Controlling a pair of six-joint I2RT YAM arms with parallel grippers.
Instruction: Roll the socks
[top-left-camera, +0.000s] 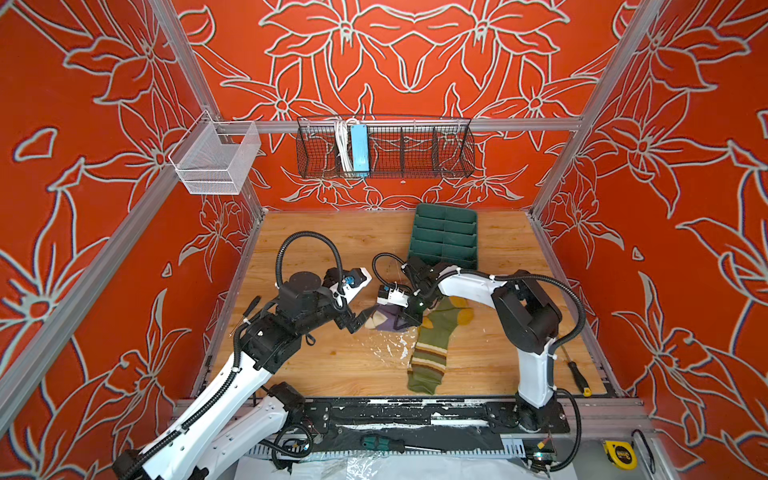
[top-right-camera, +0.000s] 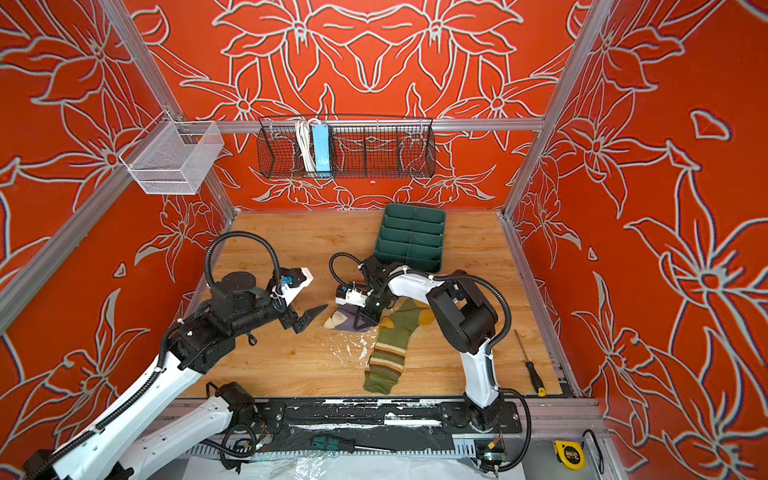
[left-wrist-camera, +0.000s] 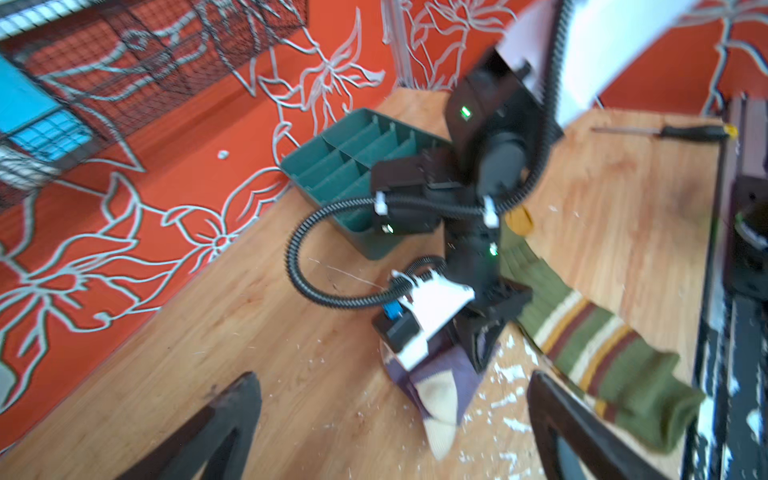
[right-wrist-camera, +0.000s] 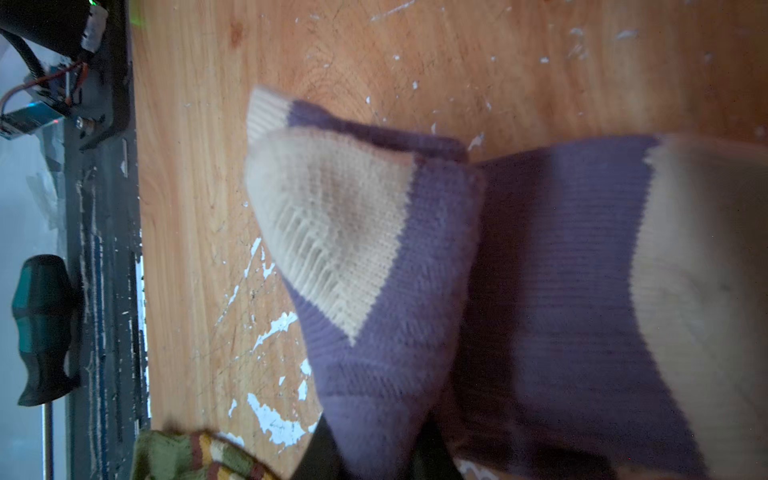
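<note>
scuffed wooden worktop (top-left-camera: 332, 249) with white flecks, red floral walls, aluminium frame. black wire basket (top-left-camera: 415, 149) on the back rail holds a blue power strip (top-left-camera: 358, 149); green divider tray (top-left-camera: 446, 237) at the back. purple sock (top-left-camera: 387, 318) bunched mid-worktop, right pincer (top-left-camera: 405, 322) pinching its fold from above. left pincer (top-left-camera: 362, 319) spread wide, just beside the sock's cream end. olive striped sock (top-left-camera: 428, 353) flat just right of it. yellow tape measure (top-left-camera: 619, 455) label too small to read.

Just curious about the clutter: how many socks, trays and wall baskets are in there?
Socks: 2, purple sock, olive green sock
Green tray: 1
Wall baskets: 2, white mesh basket, black wire basket
Total: 5
</note>
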